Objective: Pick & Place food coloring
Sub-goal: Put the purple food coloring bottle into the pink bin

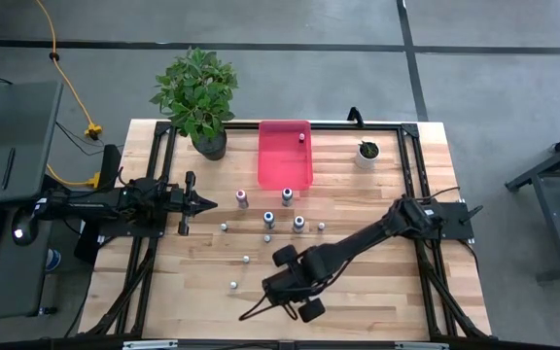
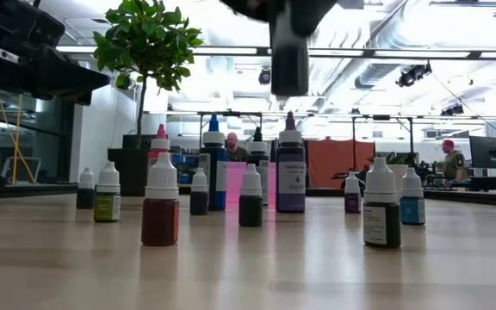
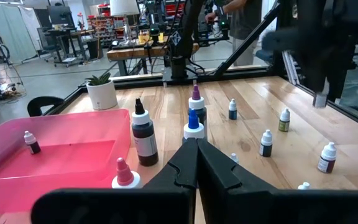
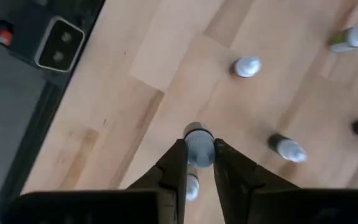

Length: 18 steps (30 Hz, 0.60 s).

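**Right hand pinches a small food coloring bottle above the worktop**

The right hand (image 4: 199, 163) hangs over the near part of the wooden worktop (image 1: 377, 282), its fingers pinching a tiny white-capped bottle (image 4: 198, 146) by the cap end. Other food coloring bottles (image 1: 268, 220) stand scattered mid-worktop; one (image 1: 300, 137) lies in the pink tray (image 1: 272, 165). The left hand (image 3: 194, 163) waits beside them, fingers pressed together. The bottle looks light, rigid and smooth, so gripping around the cap or neck seems safest.
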Motion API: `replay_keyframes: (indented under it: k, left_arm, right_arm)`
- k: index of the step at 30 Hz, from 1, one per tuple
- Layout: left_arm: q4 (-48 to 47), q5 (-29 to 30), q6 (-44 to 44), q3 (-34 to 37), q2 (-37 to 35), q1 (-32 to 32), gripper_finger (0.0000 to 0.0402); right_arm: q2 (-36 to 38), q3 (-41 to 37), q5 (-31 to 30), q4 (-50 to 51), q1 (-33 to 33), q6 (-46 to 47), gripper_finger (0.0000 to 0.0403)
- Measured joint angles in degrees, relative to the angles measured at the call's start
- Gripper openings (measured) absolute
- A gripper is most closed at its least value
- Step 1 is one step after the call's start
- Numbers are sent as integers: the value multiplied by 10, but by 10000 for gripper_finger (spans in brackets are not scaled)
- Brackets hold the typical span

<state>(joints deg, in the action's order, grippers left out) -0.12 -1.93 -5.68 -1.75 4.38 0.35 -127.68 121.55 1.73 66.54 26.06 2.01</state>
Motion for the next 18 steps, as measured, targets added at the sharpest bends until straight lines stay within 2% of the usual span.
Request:
replay_keyframes:
  k: [4, 10, 18]
  left_arm:
    - [0, 0, 0, 0, 0, 0, 0]
    - [0, 0, 0, 0, 0, 0, 0]
    - [0, 0, 0, 0, 0, 0, 0]
  right_arm:
    - [0, 58, -6, 48, -15, 30, 58]
    - [0, 122, -52, 103, -40, 38, 57]
    - [34, 111, -89, 144, -99, 86, 57]
